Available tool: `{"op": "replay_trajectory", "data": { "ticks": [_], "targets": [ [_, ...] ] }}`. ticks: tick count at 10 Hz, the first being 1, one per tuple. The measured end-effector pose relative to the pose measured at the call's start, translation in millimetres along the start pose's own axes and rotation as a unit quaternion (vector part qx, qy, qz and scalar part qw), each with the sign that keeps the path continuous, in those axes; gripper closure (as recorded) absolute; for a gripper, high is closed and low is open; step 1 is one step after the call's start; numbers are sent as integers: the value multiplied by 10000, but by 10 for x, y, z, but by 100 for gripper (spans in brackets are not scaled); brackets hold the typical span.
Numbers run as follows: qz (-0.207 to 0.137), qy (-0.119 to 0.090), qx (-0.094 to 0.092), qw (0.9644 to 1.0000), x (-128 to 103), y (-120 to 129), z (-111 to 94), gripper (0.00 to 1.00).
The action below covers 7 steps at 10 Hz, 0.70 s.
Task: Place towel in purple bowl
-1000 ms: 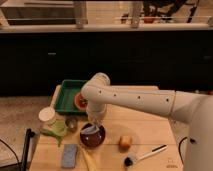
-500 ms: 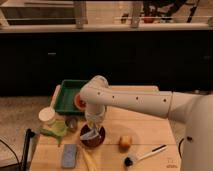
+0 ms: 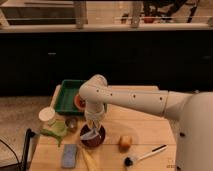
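Note:
The pale towel [image 3: 91, 133] lies in the dark purple bowl [image 3: 100, 140] on the wooden table. The gripper points straight down just above the bowl, at the end of my white arm [image 3: 130, 100], and is opening around the towel's top. The towel and the gripper hide much of the bowl's inside.
A green tray [image 3: 65, 97] with a red-orange item [image 3: 79, 101] stands behind the bowl. To the left are a white cup [image 3: 47, 115], a green object [image 3: 56, 131] and a small can [image 3: 71, 123]. In front lie a blue sponge [image 3: 69, 155], a yellow item [image 3: 89, 160], an orange fruit [image 3: 125, 142] and a brush [image 3: 146, 154].
The gripper has come down a little with the towel, and has begun to open.

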Motion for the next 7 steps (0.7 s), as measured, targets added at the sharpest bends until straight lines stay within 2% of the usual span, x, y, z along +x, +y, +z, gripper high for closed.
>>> {"op": "replay_trajectory", "data": {
  "ticks": [2,3,7],
  "targets": [
    [-42,-26,-36,10000,30,-28,-12,27],
    [-38,-35,-47,10000,47,-21,-19,21],
    [3,-68,-54,10000,94,11,-45,20]
  ]
}}
